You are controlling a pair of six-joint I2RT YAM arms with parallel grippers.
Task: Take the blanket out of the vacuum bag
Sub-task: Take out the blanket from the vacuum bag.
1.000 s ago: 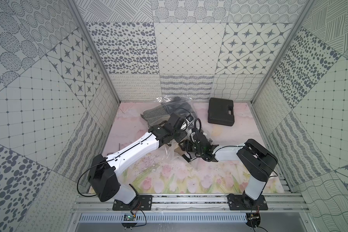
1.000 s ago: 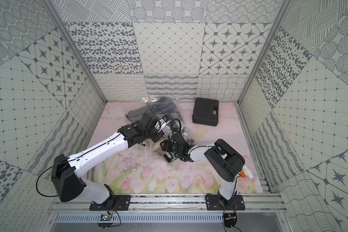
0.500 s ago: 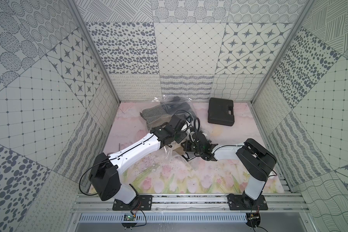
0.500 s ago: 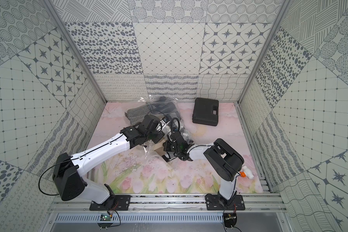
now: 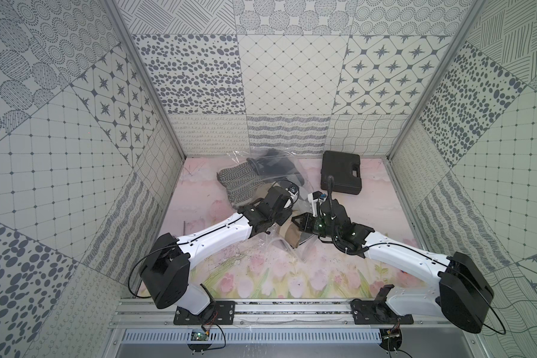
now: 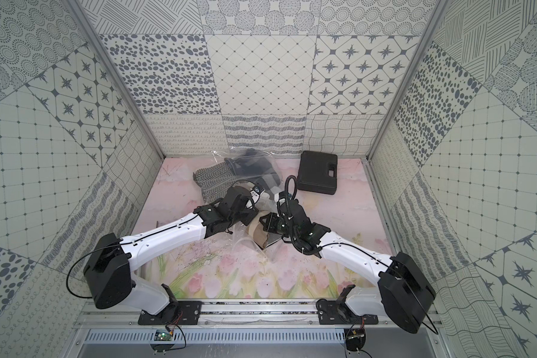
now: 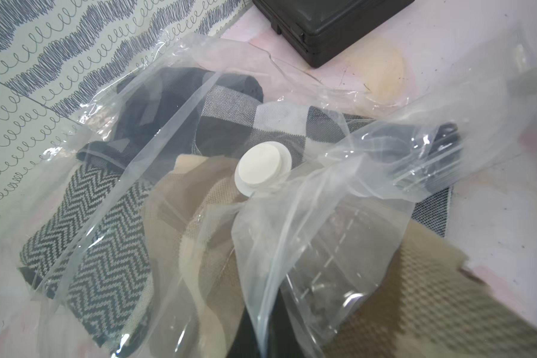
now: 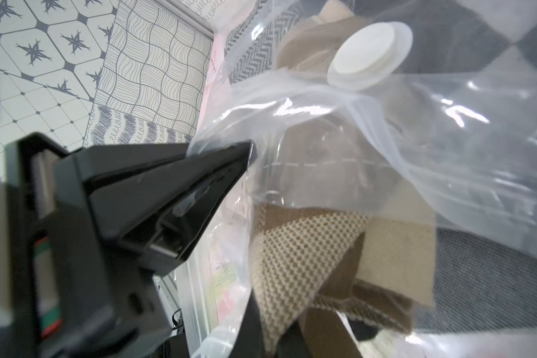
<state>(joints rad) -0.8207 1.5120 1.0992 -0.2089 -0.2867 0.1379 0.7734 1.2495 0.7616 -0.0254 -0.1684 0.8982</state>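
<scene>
The vacuum bag [image 5: 304, 186] lies crumpled at the back centre, see-through, with its round white valve cap [image 7: 262, 165] on top. Inside it is the blanket [image 5: 239, 183], folded, in herringbone, grey check and tan knit. A tan fold [image 5: 292, 243] of it sticks out of the bag's near end. My left gripper [image 7: 259, 341] is shut on a fold of the bag's plastic, and in the right wrist view this left gripper [image 8: 250, 152] shows as a black wedge pinching the film. My right gripper [image 8: 270, 344] is shut on the tan knit fold, right beside the left one.
A black hard case [image 5: 341, 172] lies shut at the back right, close to the bag. Patterned walls close in the floral mat [image 5: 261, 285] on three sides. Both arms meet at mid-table, wrists nearly touching.
My right gripper's jaws have closed on the tan fold of the blanket. The left gripper has kept its pinch on the plastic and shifted slightly.
</scene>
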